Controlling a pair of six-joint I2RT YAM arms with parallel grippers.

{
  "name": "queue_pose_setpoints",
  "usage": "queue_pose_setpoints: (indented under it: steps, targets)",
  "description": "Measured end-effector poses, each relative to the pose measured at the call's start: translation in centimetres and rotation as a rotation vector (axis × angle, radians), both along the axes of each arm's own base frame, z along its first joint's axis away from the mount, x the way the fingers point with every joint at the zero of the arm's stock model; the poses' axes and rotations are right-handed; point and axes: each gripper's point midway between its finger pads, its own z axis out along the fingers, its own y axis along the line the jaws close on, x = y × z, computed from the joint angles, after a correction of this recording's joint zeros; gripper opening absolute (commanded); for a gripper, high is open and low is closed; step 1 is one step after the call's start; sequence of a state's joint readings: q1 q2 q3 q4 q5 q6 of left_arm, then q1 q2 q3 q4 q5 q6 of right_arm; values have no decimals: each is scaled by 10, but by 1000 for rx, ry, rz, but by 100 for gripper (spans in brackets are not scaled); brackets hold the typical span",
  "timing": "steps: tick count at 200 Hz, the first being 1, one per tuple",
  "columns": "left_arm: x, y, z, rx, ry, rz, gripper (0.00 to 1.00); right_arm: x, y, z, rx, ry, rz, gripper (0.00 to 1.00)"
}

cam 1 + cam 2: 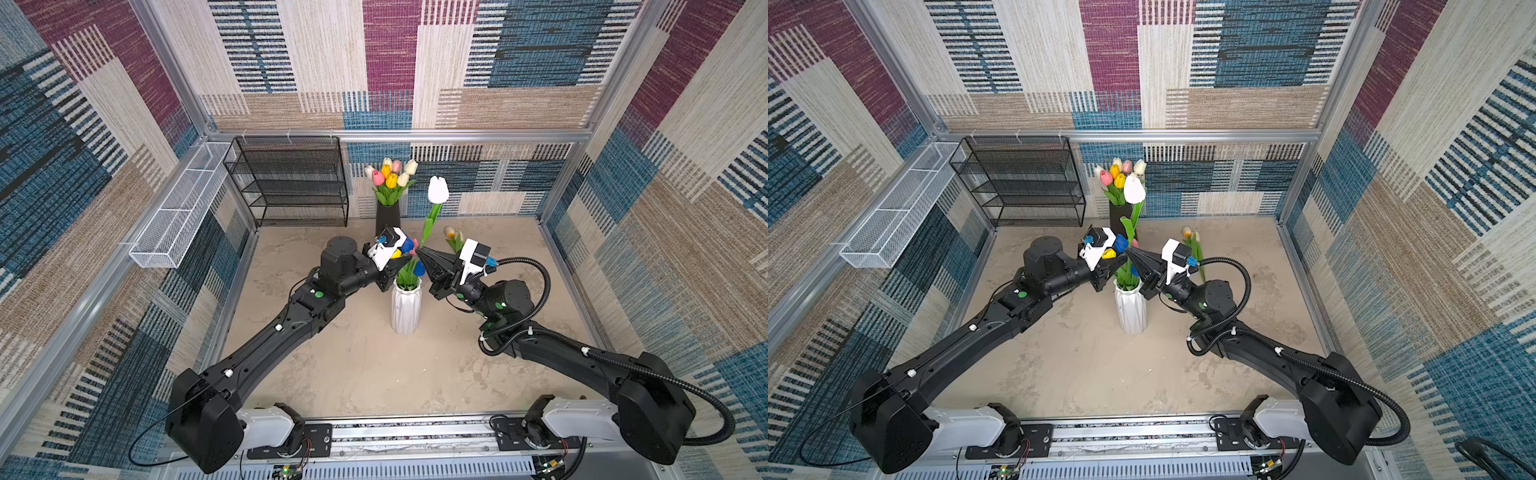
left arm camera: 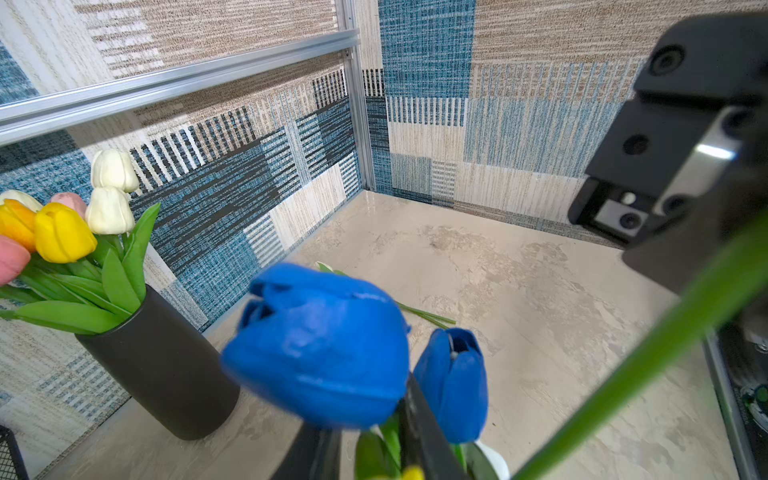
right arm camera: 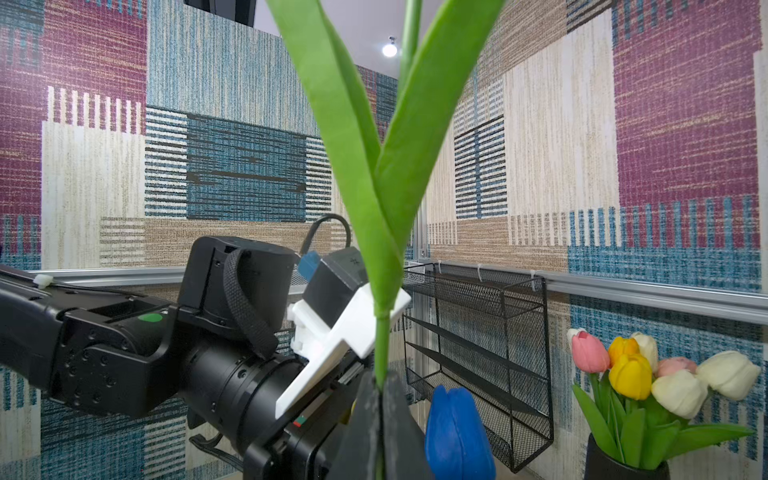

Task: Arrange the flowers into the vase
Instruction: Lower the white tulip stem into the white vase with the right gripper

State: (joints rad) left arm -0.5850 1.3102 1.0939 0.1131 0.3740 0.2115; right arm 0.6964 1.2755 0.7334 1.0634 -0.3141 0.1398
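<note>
1. The right hand (image 3: 380, 388) is clamped tight on the green stem of a white tulip (image 1: 438, 190), just under its two leaves, and the flower stands upright above the jaws
2. The left hand (image 1: 401, 264) has its fingers (image 2: 419, 432) a little apart among stems and leaves at the mouth of the white vase (image 1: 406, 307); I cannot tell whether it grips one
3. Two blue tulips (image 2: 320, 345) rise from that vase, just beside both hands
4. Loose tulips (image 1: 453, 237) with cream heads lie on the counter (image 1: 374, 365) behind the right hand
5. By the back wall, a black vase (image 1: 387, 220) holds a bunch (image 1: 390, 176) of white, yellow and pink tulips
6. A black wire rack (image 1: 291, 183) stands left of it
</note>
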Motion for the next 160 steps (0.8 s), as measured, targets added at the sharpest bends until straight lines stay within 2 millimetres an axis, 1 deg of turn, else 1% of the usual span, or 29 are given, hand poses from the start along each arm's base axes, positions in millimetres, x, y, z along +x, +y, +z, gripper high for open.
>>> queue_pose_setpoints:
  steps: [69,106,136,160]
  targets:
    - [1,-1,-2,2,3,0,27,5,10,-19,-33,33,8,0]
    - [1,-1,-2,2,3,0,27,7,9,-34,-66,50,-9,0]
    - [2,-1,-3,3,5,0,27,4,7,-38,-88,42,-24,0]
    - [2,-2,-3,3,5,0,27,5,6,-49,-114,49,-38,0]
